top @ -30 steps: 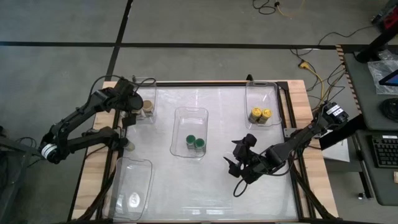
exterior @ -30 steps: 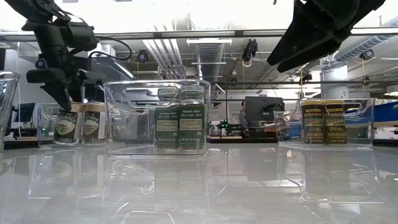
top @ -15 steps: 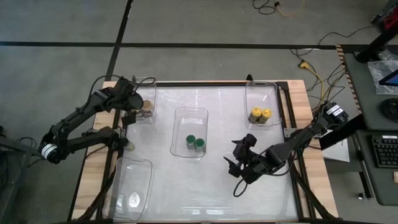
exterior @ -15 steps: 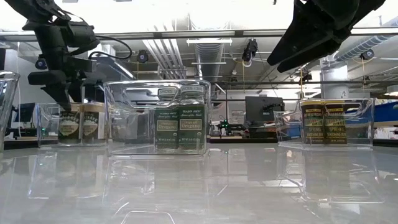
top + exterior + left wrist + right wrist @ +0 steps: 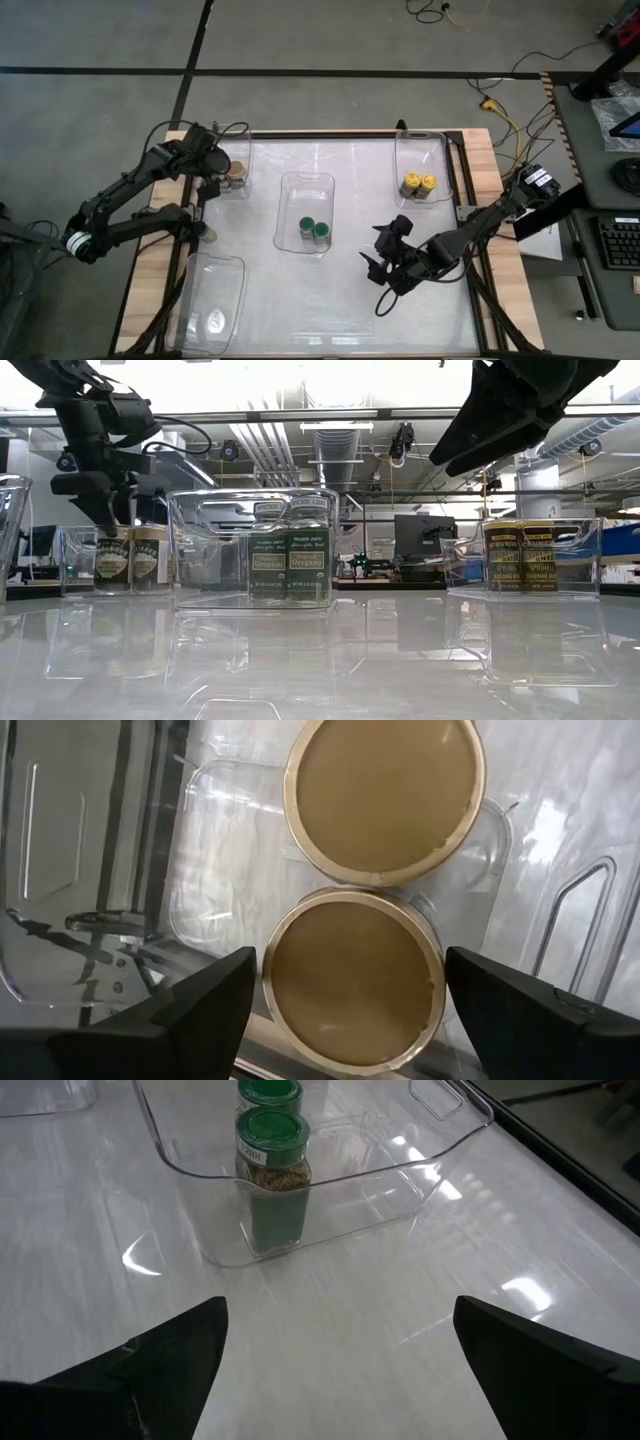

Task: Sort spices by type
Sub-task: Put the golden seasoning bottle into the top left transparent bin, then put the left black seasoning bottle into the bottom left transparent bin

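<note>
two tan-lidded spice jars (image 5: 365, 890) side by side, round tops; left claw (image 5: 345, 1005) spread wide above them; right claw (image 5: 340, 1360) agape

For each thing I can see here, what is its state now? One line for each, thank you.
Tan-lidded jars: two, upright, together in far-left bin.
Green-lidded jars: two, upright, in middle bin.
Yellow-lidded jars: two, upright, in far-right bin.
Near-left bin: contents unclear.
Left pincer: open, above tan-lidded jars, holding nothing.
Right pincer: open, empty, raised over the table.
</note>
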You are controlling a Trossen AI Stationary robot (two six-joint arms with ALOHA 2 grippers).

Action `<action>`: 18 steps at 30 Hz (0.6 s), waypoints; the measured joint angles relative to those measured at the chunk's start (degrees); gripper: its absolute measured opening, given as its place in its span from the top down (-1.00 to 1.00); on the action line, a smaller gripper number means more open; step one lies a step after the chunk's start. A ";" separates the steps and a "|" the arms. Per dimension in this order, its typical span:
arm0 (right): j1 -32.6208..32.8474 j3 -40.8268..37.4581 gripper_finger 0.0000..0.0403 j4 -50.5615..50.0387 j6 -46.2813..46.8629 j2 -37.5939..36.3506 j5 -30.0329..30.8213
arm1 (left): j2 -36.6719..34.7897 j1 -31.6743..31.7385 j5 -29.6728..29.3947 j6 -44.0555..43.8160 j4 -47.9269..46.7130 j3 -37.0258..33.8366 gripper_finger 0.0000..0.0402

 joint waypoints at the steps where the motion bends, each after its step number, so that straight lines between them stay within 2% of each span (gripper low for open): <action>1: 0.00 0.00 -0.88 0.00 0.07 0.00 0.00 | 0.00 0.01 0.00 -0.30 -0.04 0.00 -0.53; 18: 0.00 0.00 -0.88 -0.04 0.39 0.00 0.00 | -3.24 -0.43 0.02 -2.52 -1.67 0.09 -0.53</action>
